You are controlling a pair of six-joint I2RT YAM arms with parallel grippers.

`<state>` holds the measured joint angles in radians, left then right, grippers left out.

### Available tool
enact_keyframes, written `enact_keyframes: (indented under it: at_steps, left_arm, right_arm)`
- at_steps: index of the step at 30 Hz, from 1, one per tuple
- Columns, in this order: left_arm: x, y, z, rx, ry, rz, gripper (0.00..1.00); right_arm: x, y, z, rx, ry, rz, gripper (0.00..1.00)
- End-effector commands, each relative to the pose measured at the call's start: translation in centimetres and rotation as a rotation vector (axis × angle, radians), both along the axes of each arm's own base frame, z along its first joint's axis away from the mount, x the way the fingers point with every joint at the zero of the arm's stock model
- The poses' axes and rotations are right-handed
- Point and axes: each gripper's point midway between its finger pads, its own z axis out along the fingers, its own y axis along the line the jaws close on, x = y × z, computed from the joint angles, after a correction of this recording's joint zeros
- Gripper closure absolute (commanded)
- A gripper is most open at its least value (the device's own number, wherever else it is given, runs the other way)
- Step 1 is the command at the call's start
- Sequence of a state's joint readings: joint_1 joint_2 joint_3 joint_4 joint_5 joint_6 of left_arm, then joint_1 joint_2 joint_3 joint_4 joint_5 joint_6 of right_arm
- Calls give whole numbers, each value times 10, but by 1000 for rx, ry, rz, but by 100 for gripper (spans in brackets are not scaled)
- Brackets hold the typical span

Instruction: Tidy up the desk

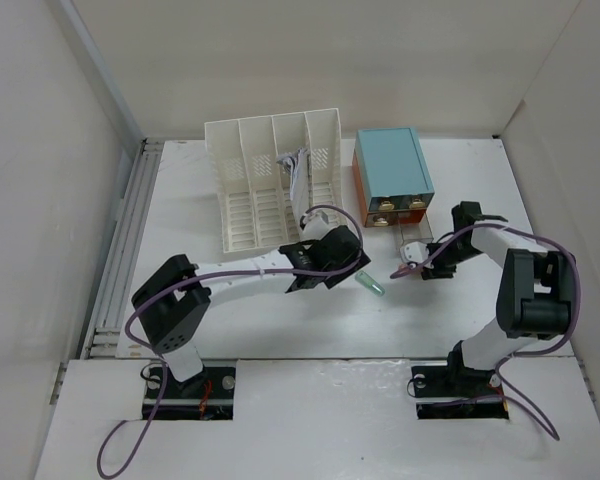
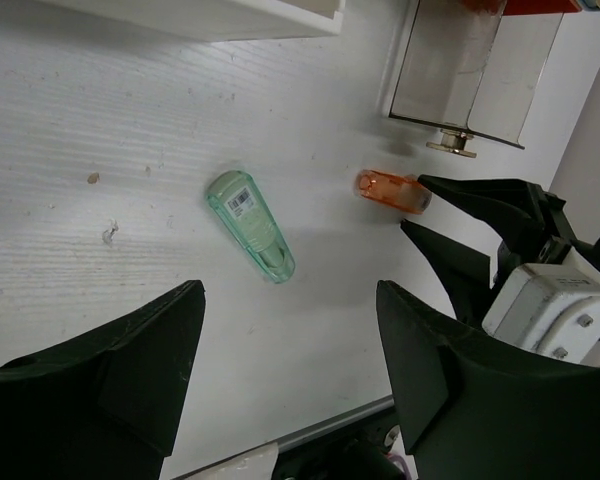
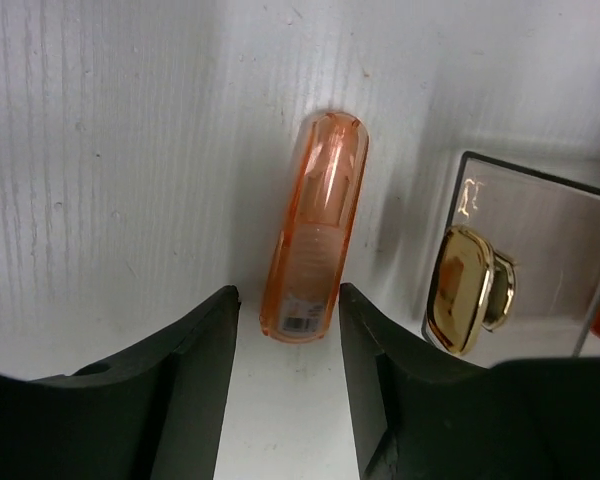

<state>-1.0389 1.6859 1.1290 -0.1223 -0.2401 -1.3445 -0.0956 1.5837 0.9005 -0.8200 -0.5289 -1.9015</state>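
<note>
Flanking the orange tube (image 3: 313, 230), right fingers (image 3: 180, 400) stand open; left wrist view adds left fingers (image 2: 100, 390) wide, empty

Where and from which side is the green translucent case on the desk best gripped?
Grip across its narrow width near mid-length, from straight above. The green case lies flat on the desk, both long sides free and the orange case well apart. The left gripper hangs open close by; its jaws probably need turning to square with the slanted body.

Open drawer (image 3: 550, 230) beside orange tube (image 3: 315, 230) on desk (image 3: 100, 150)
</note>
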Motion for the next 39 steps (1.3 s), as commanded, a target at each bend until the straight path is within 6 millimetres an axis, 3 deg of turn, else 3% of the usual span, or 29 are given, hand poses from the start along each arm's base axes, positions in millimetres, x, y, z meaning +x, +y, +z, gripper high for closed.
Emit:
enact_keyframes:
  at_steps: [1, 2, 4, 5, 9, 13, 14, 17, 18, 22, 26, 29, 30, 33, 35, 36, 39]
  left_arm:
    - [1, 5, 29, -61, -52, 24, 33]
    - [0, 7, 25, -53, -48, 24, 33]
    - [2, 7, 39, -80, -72, 33, 33]
    - [1, 10, 33, -69, -67, 33, 33]
    - [-1, 16, 36, -67, -80, 33, 33]
    - [-4, 21, 28, -55, -80, 27, 32]
    - [-5, 24, 23, -44, -74, 27, 32]
    - [-3, 32, 13, -3, -90, 15, 32]
    - [-2, 31, 15, -5, -101, 7, 34]
    - [-3, 34, 7, 48, -155, -64, 37]
    - [-3, 41, -2, 126, -213, -138, 40]
    - [-16, 35, -8, 159, -298, -275, 41]
    - [-17, 31, -5, 167, -331, -308, 43]
    - [-29, 25, 9, 259, -448, -406, 58]
    - [-33, 29, 13, 344, -472, -422, 77]
    - [-32, 23, 18, 383, -498, -421, 91]
    - [-31, 30, 11, 554, -527, -453, 100]
  right_arm:
    - [9, 1, 2, -27, -6, -10, 49]
    - [8, 1, 1, -36, 0, -13, 49]
    - [7, 4, 1, -35, 5, -11, 49]
    - [7, 5, 0, -46, 5, -2, 49]
    - [4, 3, -3, -51, 33, -36, 67]
    - [-4, 9, -3, -34, 69, -33, 89]
    - [-5, 12, 1, -19, 64, -31, 91]
    - [-10, 29, 31, 80, 26, -30, 95]
    - [-5, 33, 52, 106, -33, -24, 96]
    - [-2, 49, 104, 211, -120, -35, 97]
    - [1, 55, 132, 258, -164, -67, 97]
    - [20, 51, 141, 273, -189, -175, 97]
    - [38, 51, 149, 270, -258, -196, 98]
    - [55, 44, 140, 239, -268, -322, 98]
    - [67, 43, 141, 238, -284, -362, 98]
    - [71, 41, 132, 230, -259, -384, 98]
    - [90, 36, 125, 227, -244, -457, 97]
